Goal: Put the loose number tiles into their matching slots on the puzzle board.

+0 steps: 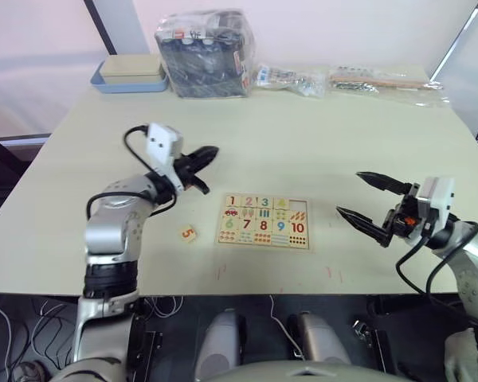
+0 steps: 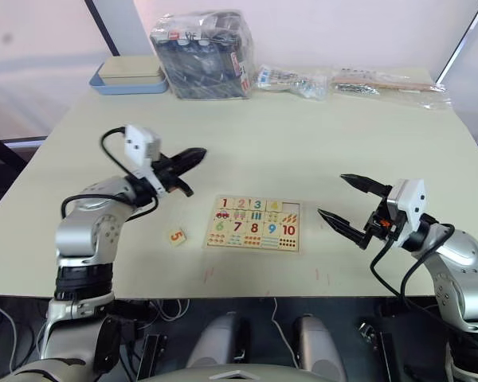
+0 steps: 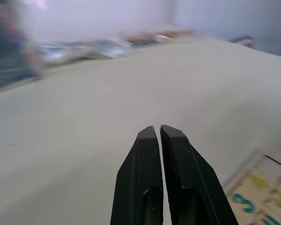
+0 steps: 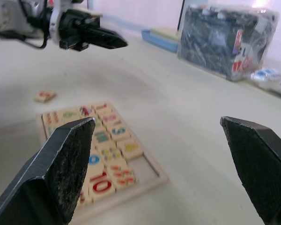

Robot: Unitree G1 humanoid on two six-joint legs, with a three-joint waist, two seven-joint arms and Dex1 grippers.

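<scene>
L hand [image 1: 209, 151] black, tapered, shut.

i see the board [image 1: 264, 222] flat on the table [image 1: 303, 135], tiles 1, 2, 3 and 4 seated in its top row and the last slot [image 1: 299, 204] bare. the 5 tile [image 1: 189, 234] lies loose on the table, left of the board and apart from it. my left gripper [image 1: 209, 153] hangs closed above the table beyond the board's left end; my right gripper [image 1: 350, 195] stands spread wide, right of the board.
</scene>
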